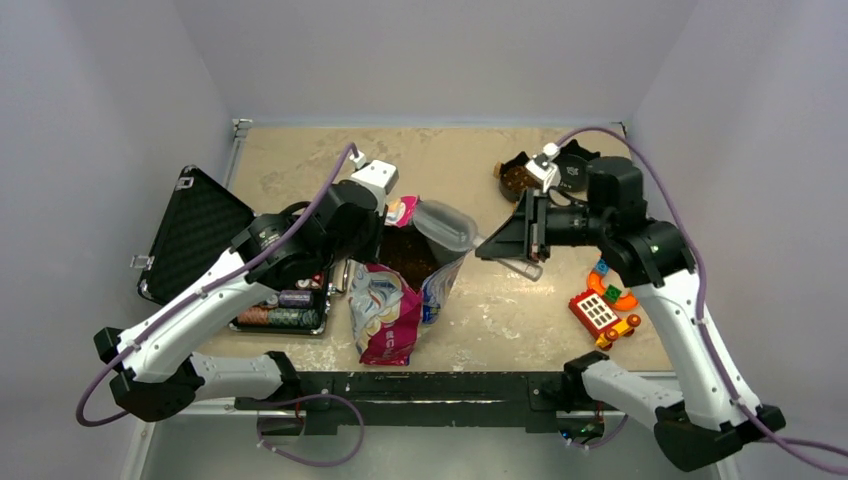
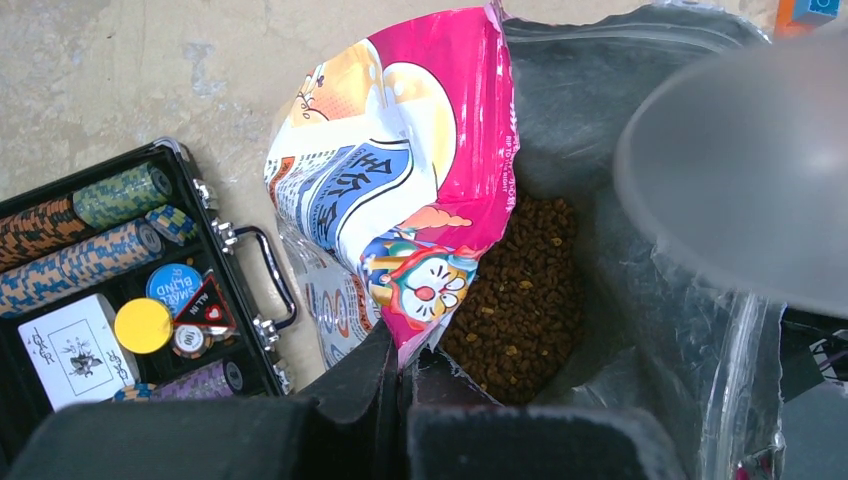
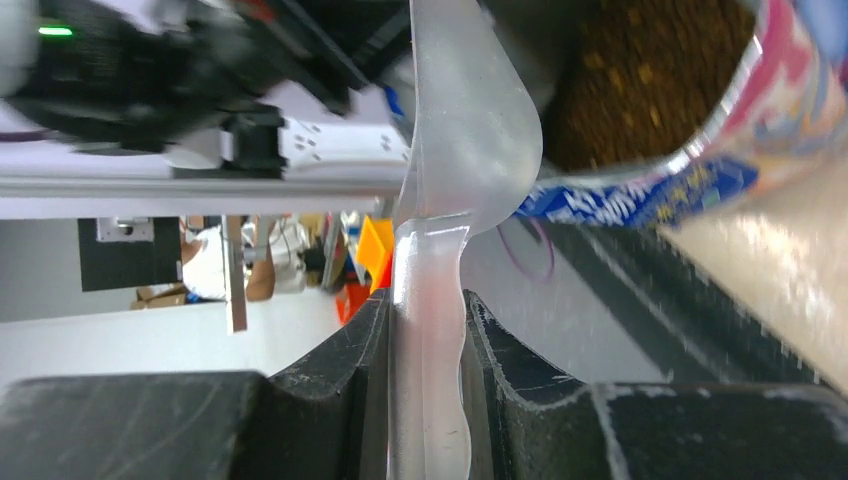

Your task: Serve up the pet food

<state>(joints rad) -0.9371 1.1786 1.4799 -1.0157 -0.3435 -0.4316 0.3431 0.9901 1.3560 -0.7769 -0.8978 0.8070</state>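
Pinching bag (image 2: 400, 180) rim: left claw (image 2: 400, 378) | right claw (image 3: 428, 345) clamped on scoop (image 3: 455, 150) handle | scoop over kibble (image 2: 520, 290)

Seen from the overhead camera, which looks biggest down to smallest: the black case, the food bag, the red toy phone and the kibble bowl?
1. black case
2. food bag
3. red toy phone
4. kibble bowl, which is partly hidden, so its rank against the toy is unsure.

My left fingers (image 1: 380, 232) grip the rim of the open bag (image 1: 385, 315), with kibble (image 1: 408, 255) exposed inside. My right fingers (image 1: 488, 249) hold a clear scoop (image 1: 447, 226) at the bag's mouth. Behind: a bowl (image 1: 517, 179) containing kibble. Left: an open case (image 1: 195, 235) of chips (image 1: 283, 308). Right: toy blocks (image 1: 603, 310) on the desk (image 1: 300, 160).
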